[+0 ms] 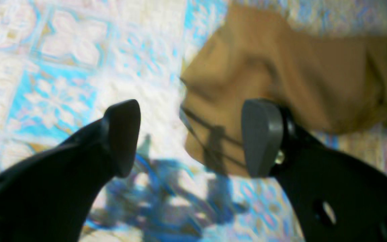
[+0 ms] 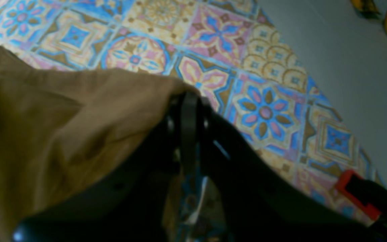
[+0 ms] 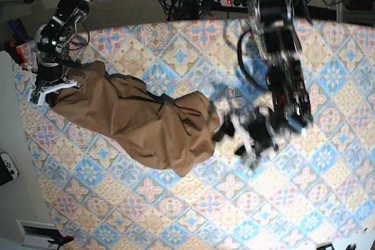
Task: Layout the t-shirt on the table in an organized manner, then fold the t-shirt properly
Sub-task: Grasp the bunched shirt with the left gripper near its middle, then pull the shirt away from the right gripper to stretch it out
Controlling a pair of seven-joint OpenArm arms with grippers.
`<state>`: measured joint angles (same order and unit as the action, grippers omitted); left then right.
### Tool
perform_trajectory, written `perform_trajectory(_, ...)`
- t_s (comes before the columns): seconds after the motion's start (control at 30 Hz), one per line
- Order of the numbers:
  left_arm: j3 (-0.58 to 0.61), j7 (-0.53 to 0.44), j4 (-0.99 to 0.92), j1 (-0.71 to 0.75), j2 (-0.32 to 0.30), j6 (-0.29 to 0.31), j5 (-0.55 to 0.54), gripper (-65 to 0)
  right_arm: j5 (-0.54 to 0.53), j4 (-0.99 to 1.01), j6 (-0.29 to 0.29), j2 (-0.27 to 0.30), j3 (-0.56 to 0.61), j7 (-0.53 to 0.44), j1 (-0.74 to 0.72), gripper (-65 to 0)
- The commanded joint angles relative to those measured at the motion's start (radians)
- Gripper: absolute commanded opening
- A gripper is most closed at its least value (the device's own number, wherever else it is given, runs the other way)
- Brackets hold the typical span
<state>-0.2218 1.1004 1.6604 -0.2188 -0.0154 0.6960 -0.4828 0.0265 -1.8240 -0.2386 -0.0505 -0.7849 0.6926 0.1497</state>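
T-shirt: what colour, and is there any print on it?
The t-shirt is plain tan-brown, no print visible; base view shows it best.

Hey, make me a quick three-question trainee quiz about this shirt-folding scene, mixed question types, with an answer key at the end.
1. True or false: the tan-brown cloth t-shirt lies flat and fully spread on the pastel tile-patterned table.
2. Which gripper is shut on the shirt's edge? A) left gripper B) right gripper C) both
3. Fill in: the left gripper's jaws stand ____, with no cloth between them.

Key
1. False; it is bunched and wrinkled.
2. B; the right gripper pinches the cloth near the table's edge.
3. Open; the shirt lies just beyond its fingertips.
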Motion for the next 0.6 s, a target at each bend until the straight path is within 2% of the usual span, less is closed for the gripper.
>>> perform_trajectory(0.0,0.014,-0.027,0.07,0.009,0.001,0.002,-0.021,-21.8,-0.009,-0.02,0.003,0.013,-0.003,-0.027,-0.009,-65.0)
perform_trajectory(0.1,0.051,-0.027,0.123,0.112,0.001,0.002,-0.018,-21.8,-0.009,-0.021,0.003,0.013,-0.003,-0.027,-0.009,-65.0)
perform_trajectory(0.3,0.193,-0.033,-0.056,0.131,-0.018,0.002,0.114,-21.4,-0.009,-0.021,0.003,0.013,-0.001,-0.027,-0.009,-65.0)
perform_trajectory(0.47,0.319,-0.188,-0.205,0.104,-0.011,0.002,0.201,-21.6,-0.009,-0.021,0.003,0.013,-0.001,-0.027,-0.009,-65.0)
perform_trajectory(0.57,0.37,-0.266,-0.283,0.072,-0.011,0.002,0.2,-21.9,-0.009,-0.021,0.003,0.013,-0.001,-0.027,-0.009,-65.0)
